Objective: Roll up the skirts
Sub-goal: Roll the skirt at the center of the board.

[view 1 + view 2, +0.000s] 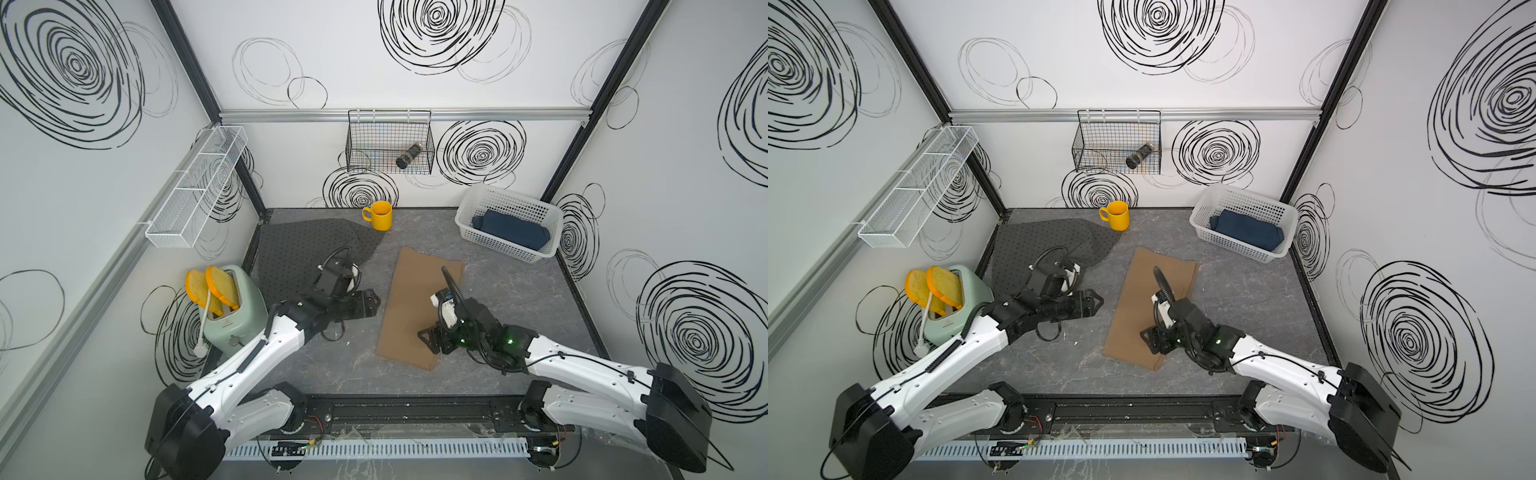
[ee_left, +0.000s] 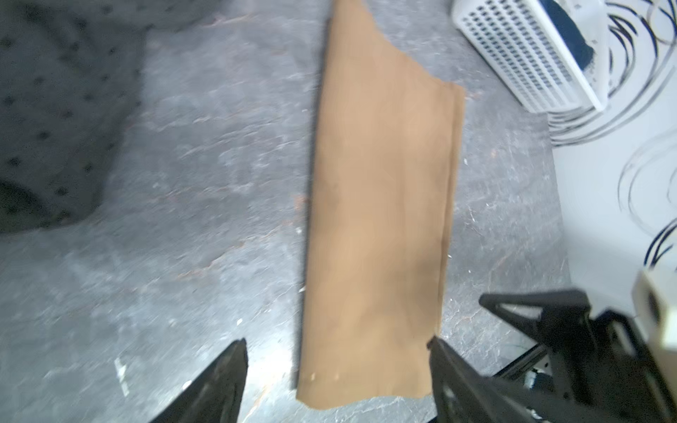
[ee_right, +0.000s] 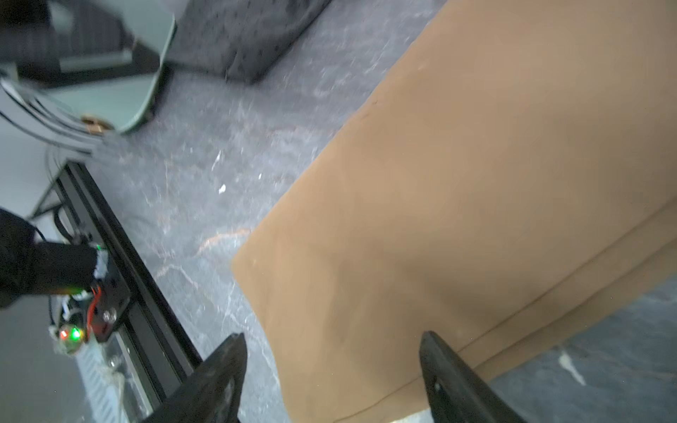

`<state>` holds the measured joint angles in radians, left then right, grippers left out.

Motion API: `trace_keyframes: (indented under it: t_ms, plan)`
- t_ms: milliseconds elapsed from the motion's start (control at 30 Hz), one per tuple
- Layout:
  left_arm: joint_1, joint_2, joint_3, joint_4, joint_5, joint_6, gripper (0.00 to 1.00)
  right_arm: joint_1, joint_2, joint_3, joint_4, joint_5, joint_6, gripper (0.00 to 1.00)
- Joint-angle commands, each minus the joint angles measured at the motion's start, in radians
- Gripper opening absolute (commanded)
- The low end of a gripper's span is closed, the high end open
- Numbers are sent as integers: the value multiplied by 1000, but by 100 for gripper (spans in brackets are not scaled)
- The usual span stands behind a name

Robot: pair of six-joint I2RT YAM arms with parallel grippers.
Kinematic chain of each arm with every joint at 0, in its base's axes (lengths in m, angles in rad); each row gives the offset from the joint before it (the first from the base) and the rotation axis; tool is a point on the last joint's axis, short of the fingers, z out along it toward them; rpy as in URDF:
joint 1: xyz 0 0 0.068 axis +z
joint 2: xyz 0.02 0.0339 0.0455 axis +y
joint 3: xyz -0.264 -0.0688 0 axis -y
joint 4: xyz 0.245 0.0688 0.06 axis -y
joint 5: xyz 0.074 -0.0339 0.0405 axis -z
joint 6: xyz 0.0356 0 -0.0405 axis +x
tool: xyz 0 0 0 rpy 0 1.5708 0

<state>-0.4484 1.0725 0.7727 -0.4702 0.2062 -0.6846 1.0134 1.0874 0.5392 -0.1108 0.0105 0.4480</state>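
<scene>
Plain tan-brown cloth skirt (image 1: 411,303), a flat folded strip on the grey marbled surface (image 1: 332,374), lies beneath my right jaws and just beside my left jaws. Both stand wide and empty. Best to pinch both near-hem corners level, so the roll starts straight.

1. The tan-brown skirt (image 1: 409,299) is plain and folded into a long flat strip. It lies unrolled mid-table (image 1: 519,299), running front to back at a slight slant, with layered edges along one long side.
2. The dark grey skirt (image 1: 299,249), black-dotted, is spread flat and unrolled at the back left.
3. The dark blue denim skirt (image 1: 513,232) sits bundled compactly inside the white basket (image 1: 465,220) at the back right.
</scene>
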Motion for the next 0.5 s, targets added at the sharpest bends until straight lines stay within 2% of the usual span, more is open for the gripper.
trace_keyframes:
  t_ms: [0,133,233,400,467]
  plan:
    - [107,-21,-55,-4,126,-151,79,154,100,77,-143,264,-48,80]
    - [188,-22,-85,9,131,-202,79,288,334,230,-316,350,-8,89]
    - [228,-10,-97,20,134,-201,79,334,499,326,-388,389,-24,89]
    - [246,-3,-105,30,145,-193,78,335,629,384,-435,355,-21,85]
    - [250,-8,-108,28,143,-188,78,331,645,379,-435,342,-9,78]
